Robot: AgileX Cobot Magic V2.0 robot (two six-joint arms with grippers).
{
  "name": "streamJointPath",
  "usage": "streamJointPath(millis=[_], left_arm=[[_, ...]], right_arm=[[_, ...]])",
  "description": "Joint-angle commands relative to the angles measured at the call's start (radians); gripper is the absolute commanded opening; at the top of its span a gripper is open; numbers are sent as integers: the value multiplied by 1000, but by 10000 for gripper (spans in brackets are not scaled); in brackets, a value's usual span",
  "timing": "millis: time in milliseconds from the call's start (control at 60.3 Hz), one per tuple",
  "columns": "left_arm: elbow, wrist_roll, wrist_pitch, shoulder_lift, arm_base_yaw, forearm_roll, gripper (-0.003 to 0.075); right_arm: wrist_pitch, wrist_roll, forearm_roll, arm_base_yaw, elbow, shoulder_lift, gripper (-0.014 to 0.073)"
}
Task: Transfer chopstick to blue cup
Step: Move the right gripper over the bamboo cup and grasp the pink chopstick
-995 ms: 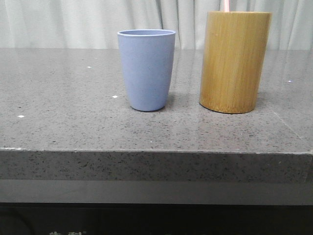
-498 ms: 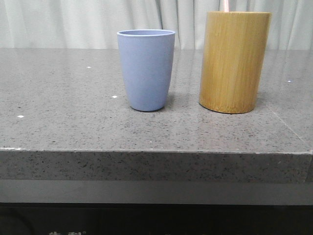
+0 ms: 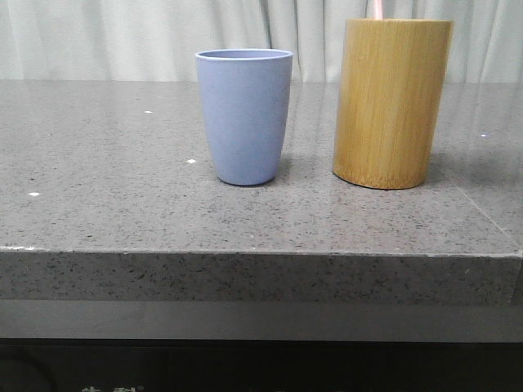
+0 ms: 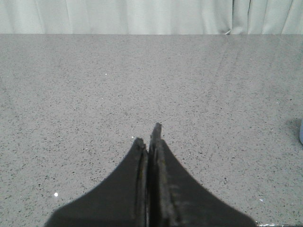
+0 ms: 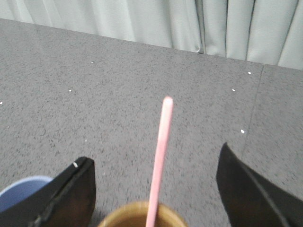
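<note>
The blue cup (image 3: 244, 115) stands upright on the grey stone table (image 3: 122, 204), left of the taller bamboo holder (image 3: 391, 102). A pink chopstick (image 3: 378, 9) sticks up out of the holder; only its upper end shows. In the right wrist view the chopstick (image 5: 161, 151) rises between the wide-open fingers of my right gripper (image 5: 156, 165), above the holder's rim (image 5: 137, 215); the fingers do not touch it. The blue cup's rim (image 5: 21, 189) shows beside one finger. My left gripper (image 4: 147, 142) is shut and empty over bare table. Neither gripper shows in the front view.
A pale curtain (image 3: 147, 37) hangs behind the table. The table's front edge (image 3: 245, 253) runs across the front view. A sliver of the blue cup (image 4: 301, 132) shows at the edge of the left wrist view.
</note>
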Motion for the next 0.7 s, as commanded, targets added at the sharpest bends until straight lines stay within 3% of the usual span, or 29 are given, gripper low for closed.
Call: streamJointPath(millis=[0, 199, 282, 514, 680], left_arm=[[-23, -9, -88, 9, 2, -11, -19], [-23, -9, -88, 9, 2, -11, -19], [-23, -9, -88, 9, 2, -11, -19], [-23, -9, -88, 9, 2, -11, -19], [-23, -9, -88, 9, 2, -11, -19]], right_arm=[[-82, -5, 5, 1, -88, 43, 546], [-75, -5, 5, 1, -178, 164, 540], [-81, -5, 5, 0, -183, 185, 495], [-86, -5, 5, 0, -183, 194, 118], [-86, -5, 5, 0, -183, 192, -60]])
